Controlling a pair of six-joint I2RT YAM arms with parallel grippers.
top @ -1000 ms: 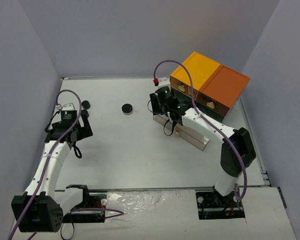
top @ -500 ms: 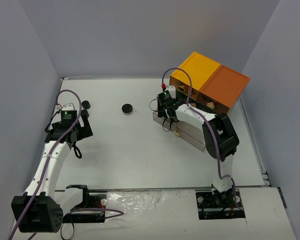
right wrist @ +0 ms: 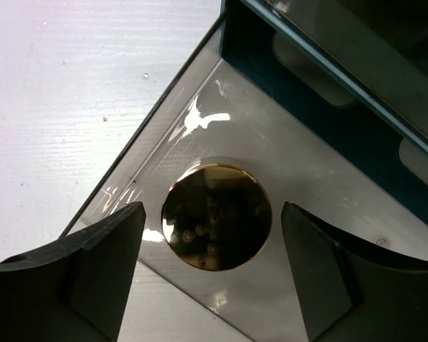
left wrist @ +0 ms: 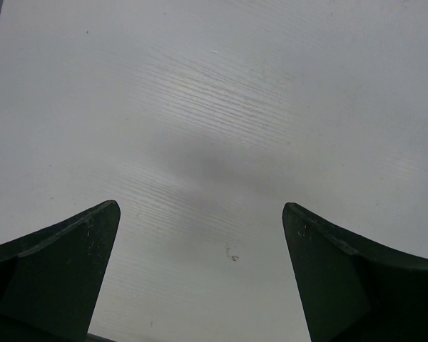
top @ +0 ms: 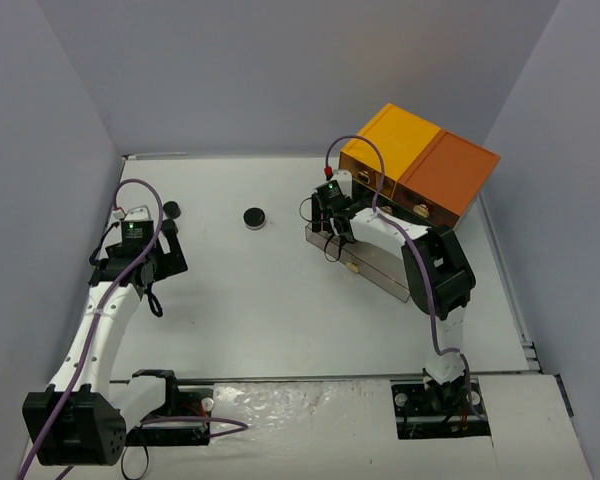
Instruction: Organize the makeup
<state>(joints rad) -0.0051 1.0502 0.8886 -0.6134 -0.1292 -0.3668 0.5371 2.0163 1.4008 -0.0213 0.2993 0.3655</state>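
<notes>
Presently the orange-topped box (top: 420, 165) is shown with one drawer (right wrist: 328, 206) pulled out, a tan compact (right wrist: 215, 216) laid inside.
Right gripper (right wrist: 212, 208) is spread either side of it, untouching; left gripper (left wrist: 200, 206) is spread wide over the table (left wrist: 214, 85), near a black jar (top: 172, 208).

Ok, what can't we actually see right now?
- Top view: open drawer, contents hidden under the right arm.
- Top view: black jar, too small to tell its lid.
- Right wrist: drawer box interior, dark, cut off by the edge.
- Left wrist: only bare table between the left pincer fingers; no makeup in frame.
</notes>
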